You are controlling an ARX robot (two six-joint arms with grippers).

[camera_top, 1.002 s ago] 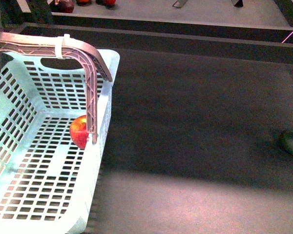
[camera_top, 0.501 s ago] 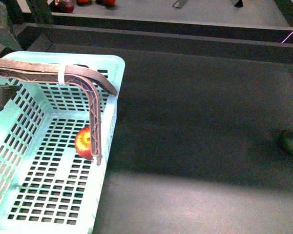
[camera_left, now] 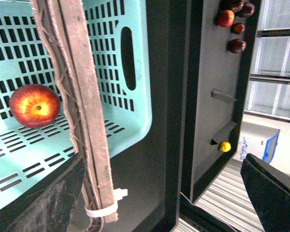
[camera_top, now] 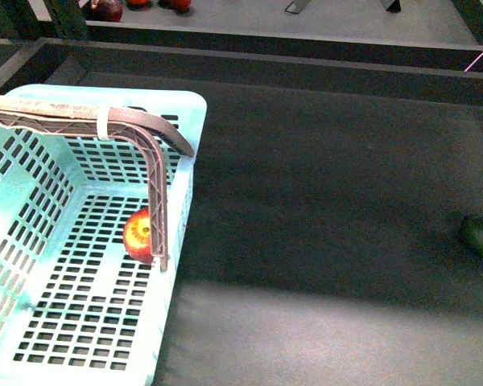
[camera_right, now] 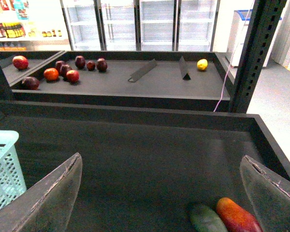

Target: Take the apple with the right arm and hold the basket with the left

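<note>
— Where do we find the apple (camera_top: pixel 138 235)?

— We see it on the slotted floor of the basket (camera_top: pixel 40 322), red with a yellow-orange patch, close by the right wall, partly behind the handle.

— And the basket?

— Mint-turquoise, rectangular, upright on the dark surface at our left, its brown ribbed bail handle raised across the top.

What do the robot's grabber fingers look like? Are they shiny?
Not shiny. In the wrist views, the left gripper and right gripper each show two wide, flat, wedge-shaped fingers, dark grey and dull, with scuffed, dusty-looking surfaces and worn pale edges. No cables or markings show. The arms themselves are out of sight.
</note>
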